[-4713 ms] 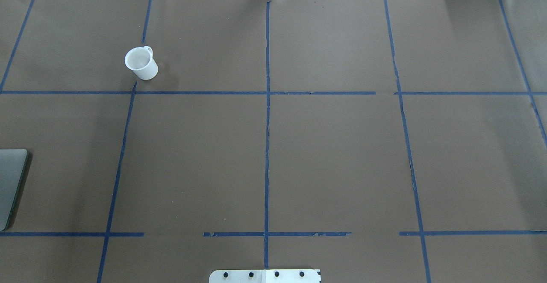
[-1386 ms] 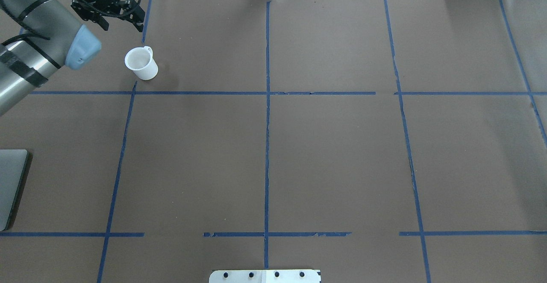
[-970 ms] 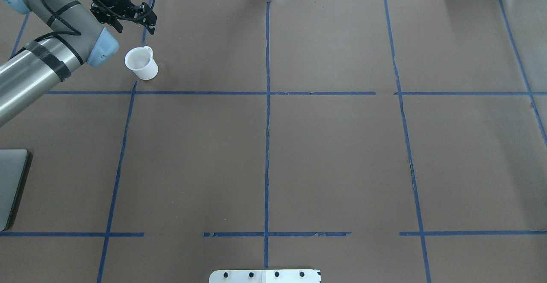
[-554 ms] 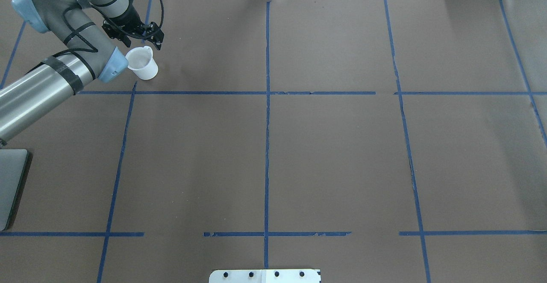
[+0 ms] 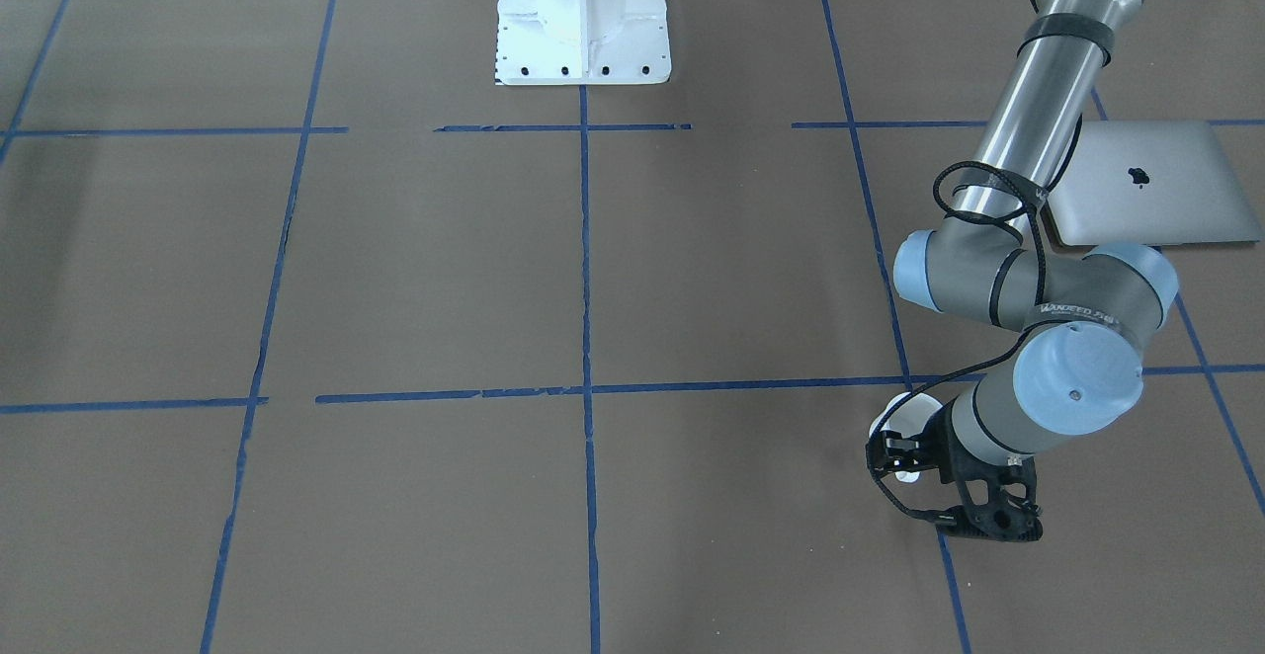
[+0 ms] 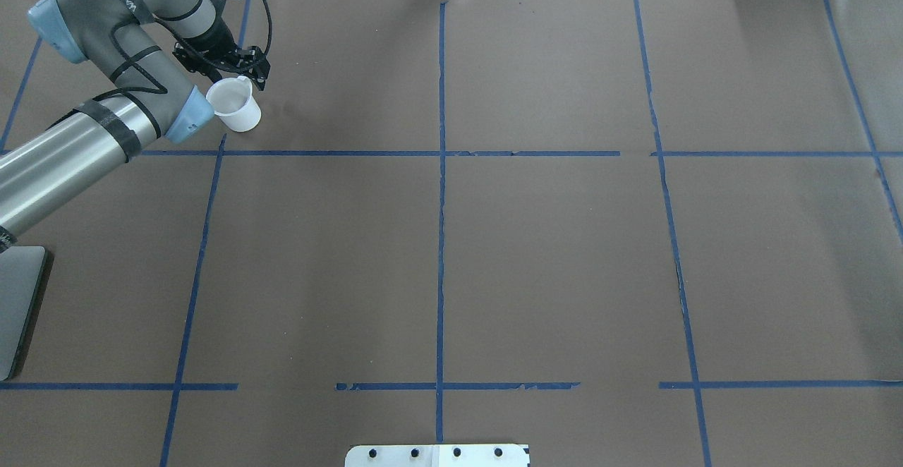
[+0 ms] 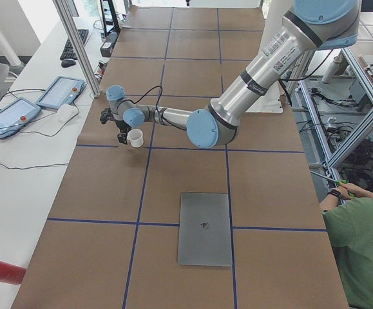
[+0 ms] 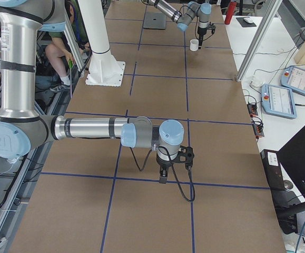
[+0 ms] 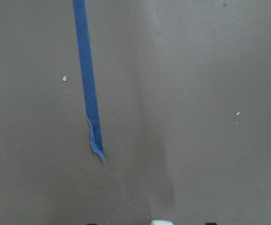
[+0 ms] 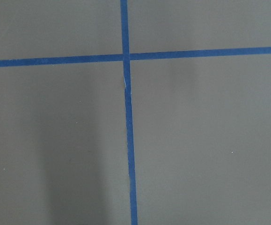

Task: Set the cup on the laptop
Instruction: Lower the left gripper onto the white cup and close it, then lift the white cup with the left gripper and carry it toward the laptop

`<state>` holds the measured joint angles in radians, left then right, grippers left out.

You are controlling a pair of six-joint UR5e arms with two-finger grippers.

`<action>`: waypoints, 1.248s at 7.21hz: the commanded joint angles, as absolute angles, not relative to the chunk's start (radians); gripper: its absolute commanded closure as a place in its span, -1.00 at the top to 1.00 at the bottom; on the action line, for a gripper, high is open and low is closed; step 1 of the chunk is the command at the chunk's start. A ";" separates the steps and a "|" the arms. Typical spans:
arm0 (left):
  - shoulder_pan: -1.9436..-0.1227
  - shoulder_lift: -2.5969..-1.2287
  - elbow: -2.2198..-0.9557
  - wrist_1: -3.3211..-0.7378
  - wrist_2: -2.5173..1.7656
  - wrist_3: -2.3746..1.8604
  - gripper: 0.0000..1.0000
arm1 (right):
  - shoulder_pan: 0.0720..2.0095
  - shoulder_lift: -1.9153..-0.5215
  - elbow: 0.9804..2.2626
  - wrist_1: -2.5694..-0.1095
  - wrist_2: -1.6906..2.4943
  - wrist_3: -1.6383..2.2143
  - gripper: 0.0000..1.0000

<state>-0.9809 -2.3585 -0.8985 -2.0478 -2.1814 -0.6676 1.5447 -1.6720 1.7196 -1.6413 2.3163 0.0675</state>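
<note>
**Left gripper hangs wide-open at white cup, laptop lies well apart**

A small white cup (image 6: 236, 108) stands upright, mouth up, on the brown-papered table (image 6: 550, 255), in the far-left section as seen from over the robot's shoulders. Its wall narrows toward the base and the rim flares slightly. A loop handle juts from the rim on the side away from the robot, and the inside looks pale. The cup sits in a gap in one line of blue tape (image 6: 441, 241), just beyond where that line crosses another.

The left gripper (image 6: 231, 75) hangs at the cup's handle side with its black jaws spread wide. In the left wrist view, a sliver of white shows at the bottom edge between the gripper's two dark tips. Seen from across the table, one finger crosses in front of the cup and hides its middle. Whether any finger touches the cup cannot be told.

The laptop (image 5: 1146, 185) is silver-grey, with its lid closed and a small dark logo at the centre. It lies flat at the robot's left end of the table, well apart from the cup, and the left arm (image 5: 1028, 130) passes above one of its corners.

The right gripper (image 8: 174, 171) points down at the table near a tape crossing. It shows only in the side view, so whether its jaws are apart or together cannot be told.
</note>
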 commanded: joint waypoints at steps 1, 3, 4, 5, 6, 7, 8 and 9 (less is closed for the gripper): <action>-0.970 -2.359 -0.899 -2.054 -2.181 -0.669 0.34 | 1.545 -1.672 1.720 -1.641 2.316 0.067 1.00; -0.969 -2.359 -0.899 -2.054 -2.181 -0.666 -0.41 | 1.545 -1.672 1.720 -1.641 2.316 0.067 1.00; -0.969 -2.359 -0.899 -2.054 -2.181 -0.664 -0.91 | 1.545 -1.672 1.720 -1.641 2.316 0.067 1.00; -0.974 -2.361 -0.903 -2.054 -2.181 -0.666 -1.00 | 1.545 -1.672 1.720 -1.641 2.316 0.067 1.00; -1.000 -2.362 -0.908 -2.060 -2.184 -0.669 -1.00 | 1.545 -1.672 1.720 -1.641 2.316 0.067 1.00; -1.038 -2.362 -0.925 -2.053 -2.190 -0.658 -1.00 | 1.545 -1.672 1.720 -1.641 2.316 0.067 1.00; -1.076 -2.356 -0.937 -2.037 -2.236 -0.654 -1.00 | 1.545 -1.672 1.720 -1.641 2.316 0.067 1.00; -1.113 -2.339 -0.984 -1.972 -2.268 -0.605 -1.00 | 1.545 -1.672 1.720 -1.641 2.316 0.067 1.00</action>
